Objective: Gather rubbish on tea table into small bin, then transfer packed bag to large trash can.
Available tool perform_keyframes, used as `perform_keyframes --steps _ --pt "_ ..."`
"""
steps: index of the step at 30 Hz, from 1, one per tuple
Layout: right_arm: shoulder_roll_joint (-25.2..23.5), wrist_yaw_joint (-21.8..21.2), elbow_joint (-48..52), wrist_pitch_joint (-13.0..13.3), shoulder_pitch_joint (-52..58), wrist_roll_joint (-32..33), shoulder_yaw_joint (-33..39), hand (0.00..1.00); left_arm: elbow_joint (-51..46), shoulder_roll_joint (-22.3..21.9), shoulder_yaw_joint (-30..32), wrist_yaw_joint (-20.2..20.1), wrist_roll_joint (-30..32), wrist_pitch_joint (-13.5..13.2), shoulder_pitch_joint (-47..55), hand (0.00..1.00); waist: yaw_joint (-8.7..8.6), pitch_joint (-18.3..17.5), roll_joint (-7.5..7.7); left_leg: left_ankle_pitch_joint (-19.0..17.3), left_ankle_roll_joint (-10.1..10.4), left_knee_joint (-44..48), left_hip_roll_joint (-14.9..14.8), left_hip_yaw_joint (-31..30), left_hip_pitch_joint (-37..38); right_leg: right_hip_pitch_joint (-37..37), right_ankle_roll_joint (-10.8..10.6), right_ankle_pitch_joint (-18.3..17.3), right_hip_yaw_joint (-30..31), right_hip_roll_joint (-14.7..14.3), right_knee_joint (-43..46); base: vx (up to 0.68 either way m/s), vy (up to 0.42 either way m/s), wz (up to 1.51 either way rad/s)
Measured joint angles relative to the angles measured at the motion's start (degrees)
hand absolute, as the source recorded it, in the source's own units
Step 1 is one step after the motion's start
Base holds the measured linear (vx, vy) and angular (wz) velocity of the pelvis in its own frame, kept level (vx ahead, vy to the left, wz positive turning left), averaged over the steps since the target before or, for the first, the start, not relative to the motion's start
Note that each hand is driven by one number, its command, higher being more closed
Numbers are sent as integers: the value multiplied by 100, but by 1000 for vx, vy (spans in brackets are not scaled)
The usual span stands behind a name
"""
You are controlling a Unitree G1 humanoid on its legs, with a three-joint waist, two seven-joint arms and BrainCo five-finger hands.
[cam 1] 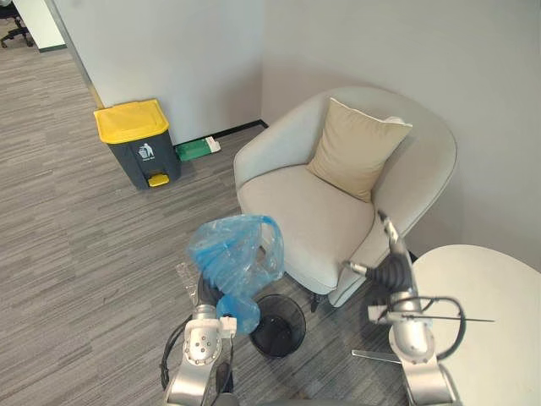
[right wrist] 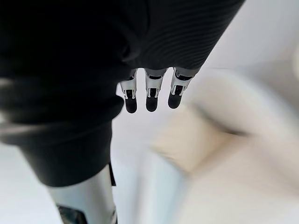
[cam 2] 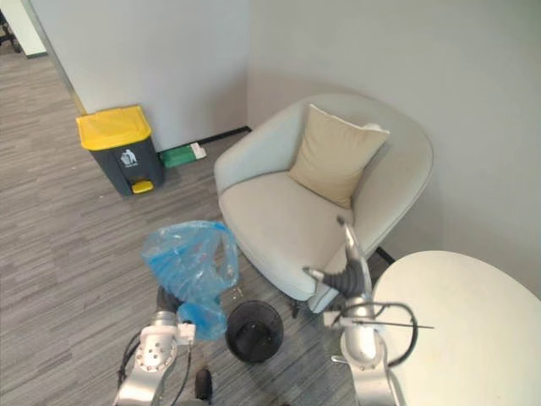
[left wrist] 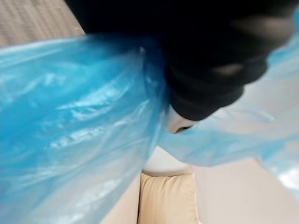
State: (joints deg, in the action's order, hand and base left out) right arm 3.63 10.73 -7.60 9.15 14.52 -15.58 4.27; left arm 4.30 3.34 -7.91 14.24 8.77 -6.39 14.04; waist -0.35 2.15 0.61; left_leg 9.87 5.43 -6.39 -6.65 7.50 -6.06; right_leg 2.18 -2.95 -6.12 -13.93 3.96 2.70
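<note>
A blue plastic bag (cam 1: 235,254) is up in the air, bunched round my left hand (cam 1: 205,293), just above and left of the small black bin (cam 1: 277,326) on the floor. In the left wrist view the blue bag (left wrist: 79,121) drapes over the hand's dark cover (left wrist: 210,70). My right hand (cam 1: 391,271) is raised beside the white tea table (cam 1: 494,313), open, with straight fingers (right wrist: 149,95) and nothing in it. The large grey trash can with a yellow lid (cam 1: 139,142) stands by the far wall on the left.
A light armchair (cam 1: 313,220) with a beige cushion (cam 1: 355,148) stands in the corner, behind the small bin. A green flat thing (cam 1: 196,149) lies by the wall next to the large can. Grey plank floor stretches between the bin and the can.
</note>
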Motion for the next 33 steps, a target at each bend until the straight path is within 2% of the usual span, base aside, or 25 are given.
perform_keyframes --steps 4,5,12,22,28,30,31,33 --pt "-155 -117 -1197 -117 -9 494 331 0 667 38 257 -182 -99 -3 38 100 1 -12 -17 -22 19 0 21 -9 1 10 -74 -54 -13 23 2 34 -7 2" --pt "-183 -147 -1644 -135 -65 788 481 0 925 54 367 -247 -159 -3 50 100 2 -10 -13 -21 23 1 40 -21 18 42 -67 -56 -32 40 -1 48 -8 6" --pt "-239 -231 -2875 -191 -277 1444 824 0 1944 37 841 -456 -574 0 104 100 0 58 20 -75 -25 0 147 -33 240 311 -96 -129 -86 121 -13 70 -16 4" --pt "-356 -233 -3230 -249 -486 1580 891 0 2729 34 925 -451 -679 53 119 100 3 247 116 -193 -17 0 252 -70 444 546 -136 -273 -159 217 3 21 -6 3" --pt "-348 -197 -3404 -247 -623 1696 886 0 2822 33 923 -445 -760 54 58 100 10 336 168 -191 -27 3 354 -346 314 571 -151 -385 -465 265 45 27 -23 27" --pt "-325 -162 -3413 -246 -704 1816 878 0 2809 21 915 -444 -800 47 -97 100 27 404 154 -84 -75 41 401 -555 3 373 -154 -421 -755 291 143 3 -25 76" --pt "-269 -126 -3414 -247 -844 1849 880 0 2757 11 904 -439 -860 42 -272 100 29 492 65 4 -101 129 449 -733 -323 231 -170 -443 -1035 297 245 -18 -14 113" --pt "-207 -56 -3430 -257 -1077 1852 907 0 2568 28 846 -433 -909 41 -412 100 30 621 84 387 -381 375 613 -724 -852 -46 -138 -456 -1351 365 523 -71 29 127"
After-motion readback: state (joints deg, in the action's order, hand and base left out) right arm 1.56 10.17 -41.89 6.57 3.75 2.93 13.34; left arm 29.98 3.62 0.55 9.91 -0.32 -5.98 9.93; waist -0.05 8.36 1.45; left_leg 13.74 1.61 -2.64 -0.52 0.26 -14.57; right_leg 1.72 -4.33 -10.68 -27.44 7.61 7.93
